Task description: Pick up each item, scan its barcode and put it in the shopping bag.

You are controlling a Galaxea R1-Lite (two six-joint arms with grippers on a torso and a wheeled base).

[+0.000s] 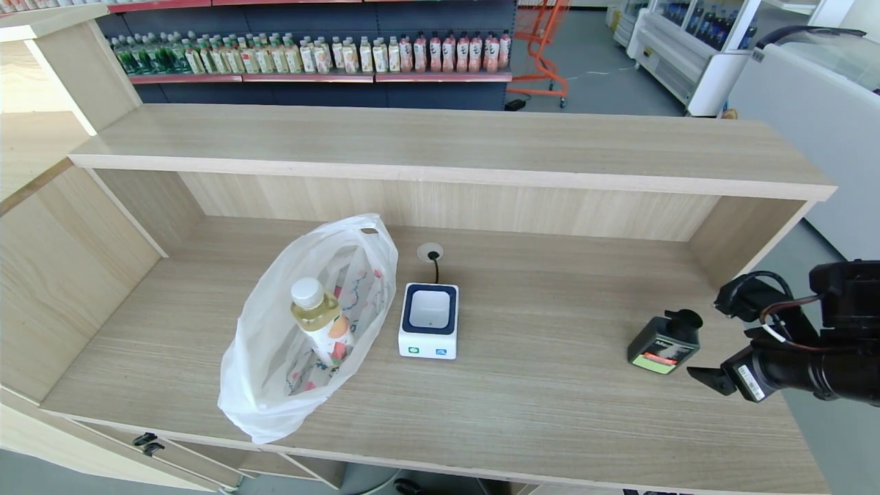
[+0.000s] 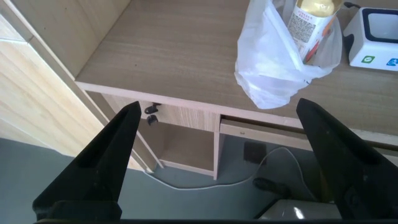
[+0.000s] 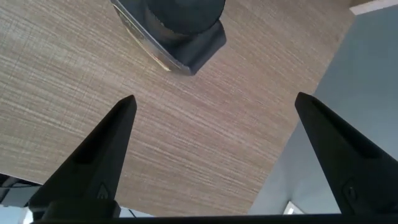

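Right end effector hangs released beside the dark bottle; a clumsy nudge could tip it off the bench's right edge.

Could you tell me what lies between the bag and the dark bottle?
In the head view, the scanner stands beside the bag; from it to the bottle the counter is bare.

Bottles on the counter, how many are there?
2. A pale bottle stands in the bag, left of the scanner. A dark bottle sits on the counter at the right. The bag may hide more.
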